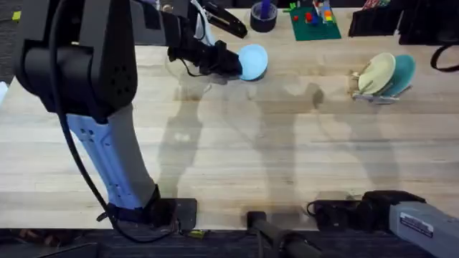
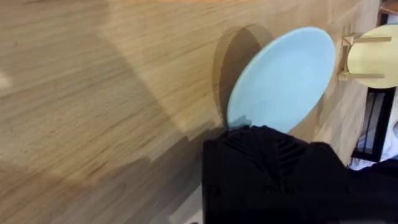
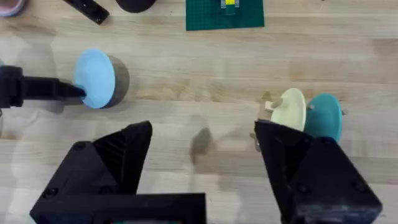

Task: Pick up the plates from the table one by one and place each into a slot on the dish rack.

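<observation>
A pale sky-blue plate (image 1: pixel 252 61) is held by its rim in my left gripper (image 1: pixel 226 63), which is shut on it near the far middle of the table (image 1: pixel 237 150). In the left wrist view the plate (image 2: pixel 283 78) stands tilted above its shadow, its edge between my fingers (image 2: pixel 249 134). The right wrist view shows the same plate (image 3: pixel 94 78) and the left gripper (image 3: pixel 76 92). The dish rack (image 1: pixel 358 92) at the far right holds a cream-yellow plate (image 1: pixel 377 73) and a teal plate (image 1: pixel 401 72). My right gripper (image 3: pixel 202 168) hangs open over bare wood.
Along the table's far edge lie a dark cup with a purple thing in it, a green baseplate (image 1: pixel 314 23) with small bricks and a black tool (image 1: pixel 224 20). The right arm's base (image 1: pixel 401 215) sits at the near right edge.
</observation>
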You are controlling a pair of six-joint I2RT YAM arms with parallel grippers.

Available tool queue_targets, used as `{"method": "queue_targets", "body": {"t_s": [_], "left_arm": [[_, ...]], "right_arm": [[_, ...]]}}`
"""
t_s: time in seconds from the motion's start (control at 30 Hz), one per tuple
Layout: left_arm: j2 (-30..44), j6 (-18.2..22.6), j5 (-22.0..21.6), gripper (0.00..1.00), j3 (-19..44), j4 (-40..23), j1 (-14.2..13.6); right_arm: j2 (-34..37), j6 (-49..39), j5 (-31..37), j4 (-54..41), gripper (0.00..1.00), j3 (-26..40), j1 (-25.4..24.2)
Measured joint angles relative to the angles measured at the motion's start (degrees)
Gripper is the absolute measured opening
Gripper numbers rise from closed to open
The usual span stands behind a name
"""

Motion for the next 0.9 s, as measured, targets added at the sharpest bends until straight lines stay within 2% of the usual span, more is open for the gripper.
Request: {"method": "queue_targets", "body": {"t_s": [0.1,0.33,0.5,0.9], "left_arm": [[-0.01,-0.17,-0.04,0.039,0.02,0.0,0.0],[-0.01,-0.2,-0.07,0.039,0.04,-0.02,0.0],[-0.01,-0.2,-0.09,0.039,0.04,0.0,0.0],[-0.01,-0.2,-0.09,0.039,0.04,-0.04,0.0]], "right_arm": [[0.0,0.02,-0.54,0.0,0.995,0.0,0.0],[2.44,1.31,-6.82,0.2,0.995,0.36,0.86],[8.84,1.79,-9.09,3.09,0.994,0.44,4.51],[24.8,1.95,-10.16,17.25,0.994,0.44,11.1]]}}
